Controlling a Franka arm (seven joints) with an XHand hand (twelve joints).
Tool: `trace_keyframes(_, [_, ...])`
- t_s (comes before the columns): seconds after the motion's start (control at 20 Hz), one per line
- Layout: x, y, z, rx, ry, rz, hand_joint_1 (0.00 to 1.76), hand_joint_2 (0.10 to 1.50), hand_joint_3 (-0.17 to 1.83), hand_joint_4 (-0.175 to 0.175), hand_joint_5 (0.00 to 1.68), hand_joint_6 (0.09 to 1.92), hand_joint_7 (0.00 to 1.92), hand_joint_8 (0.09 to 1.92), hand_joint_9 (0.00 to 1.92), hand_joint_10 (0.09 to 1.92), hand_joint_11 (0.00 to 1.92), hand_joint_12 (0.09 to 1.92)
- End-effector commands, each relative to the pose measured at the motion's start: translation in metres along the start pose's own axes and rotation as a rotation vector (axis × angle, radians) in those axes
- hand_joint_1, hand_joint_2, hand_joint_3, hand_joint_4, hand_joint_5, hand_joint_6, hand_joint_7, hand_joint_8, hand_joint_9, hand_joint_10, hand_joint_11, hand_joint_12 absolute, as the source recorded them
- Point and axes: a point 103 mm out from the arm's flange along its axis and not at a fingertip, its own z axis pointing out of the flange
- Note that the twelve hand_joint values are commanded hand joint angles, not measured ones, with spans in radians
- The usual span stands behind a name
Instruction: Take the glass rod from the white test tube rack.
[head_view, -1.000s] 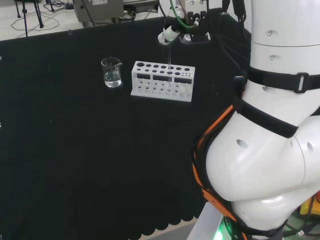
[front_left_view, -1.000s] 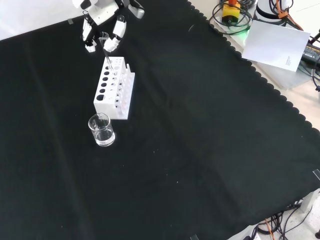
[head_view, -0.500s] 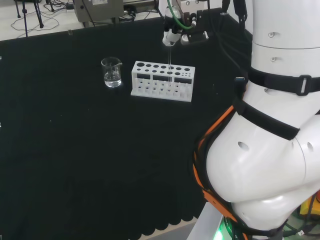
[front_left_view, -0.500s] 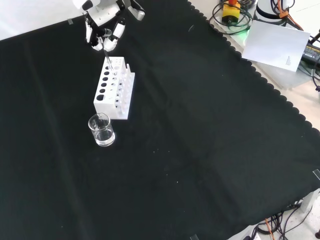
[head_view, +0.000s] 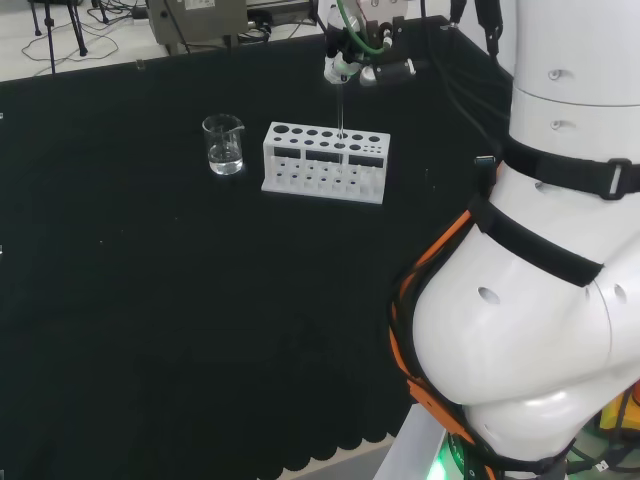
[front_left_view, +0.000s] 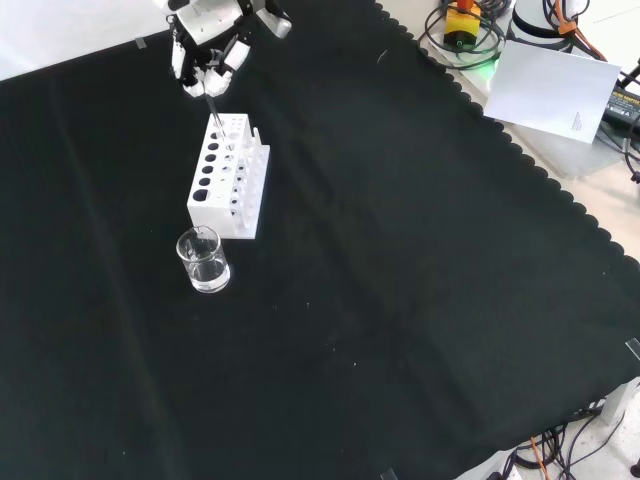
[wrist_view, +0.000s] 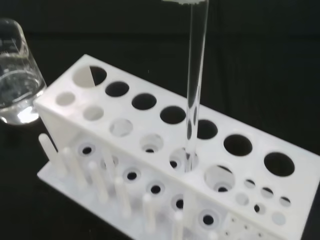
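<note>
Tabletop: black cloth with a scalloped edge covered it; the wide near part in the front view lay bare.
Beaker: a small clear glass beaker, seemingly holding a little clear liquid, stood nearest the front camera, just beside the near end of the rack and apart from it.
White test tube rack: it stood flat on the cloth behind the beaker, with its rows of round holes facing up.
Glass rod: it stood nearly upright, and in the wrist view its lower end was inside a hole of the front row, near the rack's middle; its top ran up to the hand.
Hand: it hung above the far end of the rack in the front view, and its fingers were curled in round the top of the rod, pinching it.
Risk, tilt: the lower end looked to be below the top plate, so any sideways drift during a lift would likely press the rod against the hole's rim, tipping or dragging the light rack.
Risk, slip: smooth glass held only at its tip could slide through the fingers and drop back into the hole.
Risk, beaker: a shoved rack could knock the beaker beside it.
</note>
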Motion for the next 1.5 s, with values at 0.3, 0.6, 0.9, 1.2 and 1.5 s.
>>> trace_keyframes(0.3, [0.003,-0.039,-0.056,-0.357,0.081,0.033,1.31,0.52,0.92,-0.175,1.25,0.64,1.37,0.96,1.79,0.76,1.46,1.07])
trace_keyframes(0.6, [0.015,-0.051,-0.084,-0.384,0.092,0.045,1.33,0.49,0.98,-0.175,1.24,0.65,1.34,0.98,1.78,0.77,1.45,1.10])
trace_keyframes(0.9, [0.023,-0.057,-0.104,-0.394,0.088,0.044,1.33,0.48,0.99,-0.175,1.24,0.65,1.34,0.98,1.79,0.77,1.45,1.11])
trace_keyframes(1.2, [0.027,-0.059,-0.111,-0.399,0.079,0.038,1.23,0.43,1.02,-0.175,1.36,0.68,1.60,0.85,1.84,0.72,1.48,1.09])
trace_keyframes(1.5, [0.038,-0.064,-0.120,-0.415,0.075,0.020,1.23,0.42,1.02,-0.175,1.37,0.68,1.62,0.84,1.84,0.72,1.48,1.09])
